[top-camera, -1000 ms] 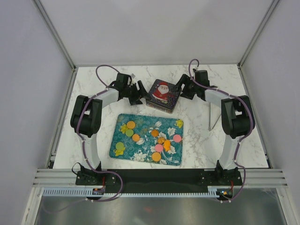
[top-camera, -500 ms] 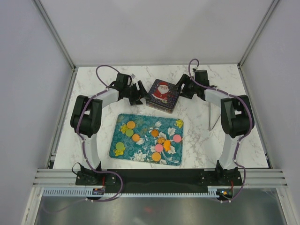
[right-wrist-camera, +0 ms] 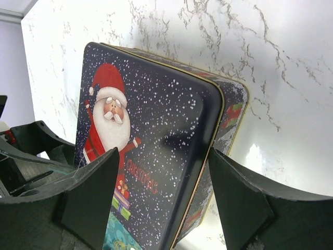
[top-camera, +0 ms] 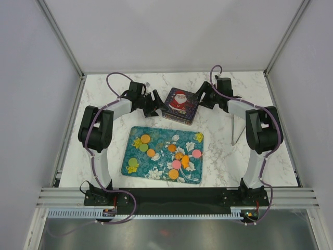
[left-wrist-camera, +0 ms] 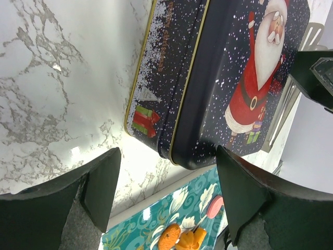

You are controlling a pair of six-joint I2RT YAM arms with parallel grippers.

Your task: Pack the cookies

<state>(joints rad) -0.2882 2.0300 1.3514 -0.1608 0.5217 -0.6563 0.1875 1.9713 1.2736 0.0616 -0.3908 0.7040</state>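
The cookies are small orange, pink, green and yellow discs and flower shapes spread on a teal patterned tray in the middle of the table. Some show in the left wrist view. A dark blue Santa tin with its lid on stands behind the tray; it also shows in the left wrist view and the right wrist view. My left gripper is open at the tin's left corner. My right gripper is open at the tin's right corner. Neither holds anything.
The white marble table is walled by grey panels on three sides. A pair of metal tongs lies near the right arm. The arm bases sit on a black rail at the near edge.
The right gripper has lifted slightly away from the tin's right corner. The left gripper, tin and cookies have not visibly moved.
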